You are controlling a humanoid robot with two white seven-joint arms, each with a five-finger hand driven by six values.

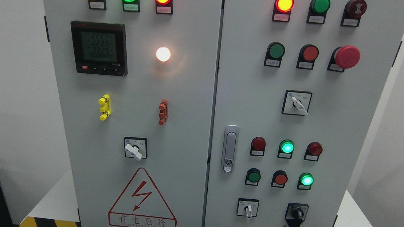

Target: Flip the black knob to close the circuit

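Observation:
The black knob (296,214) sits at the lower right of the grey cabinet's right door (332,132), its handle pointing roughly straight down. No robot hand or arm shows in the head view.
The right door carries a white selector switch (298,103), another white one (248,208), a red mushroom button (346,56), lit green lamps (287,147) and a door latch (230,149). The left door has a meter (98,47), a white switch (133,150) and a warning triangle (143,203).

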